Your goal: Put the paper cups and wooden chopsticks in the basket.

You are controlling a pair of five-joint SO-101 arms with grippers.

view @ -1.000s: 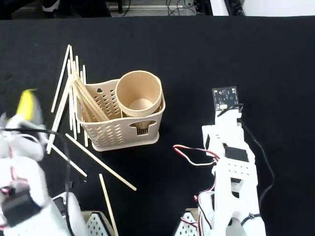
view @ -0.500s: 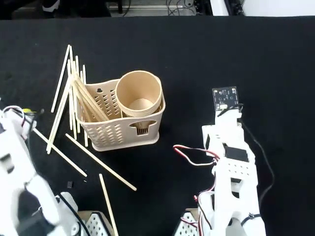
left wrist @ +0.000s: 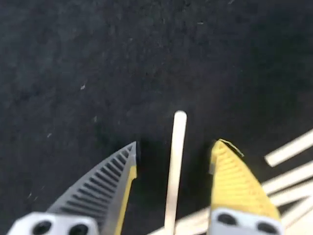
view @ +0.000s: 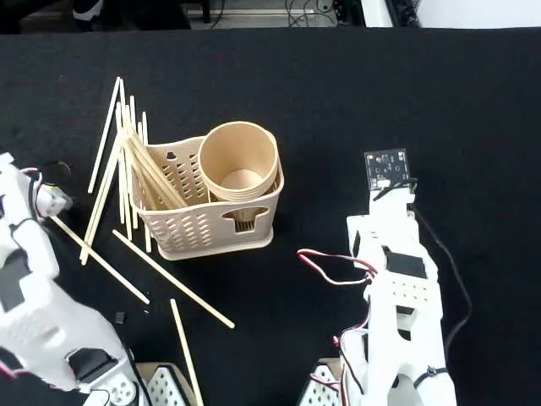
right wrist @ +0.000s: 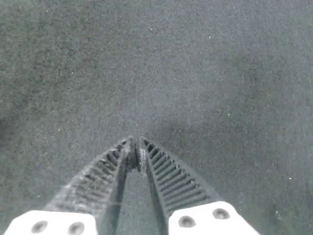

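Observation:
A beige slotted basket stands left of centre, with a paper cup inside it and several wooden chopsticks leaning in its left part. More chopsticks lie against the basket's left side. My left gripper sits at the far-left end of a loose chopstick. In the left wrist view that chopstick lies between the fingers of the open left gripper, touching neither. My right gripper rests shut on bare cloth, holding nothing.
Two further chopsticks lie in front of the basket, a long one and a short one. The black cloth covers the whole table. The right arm's white body stretches along the right front.
My left gripper has come down from high up over the end of the loose chopstick. The right arm, the basket and the cup have not moved.

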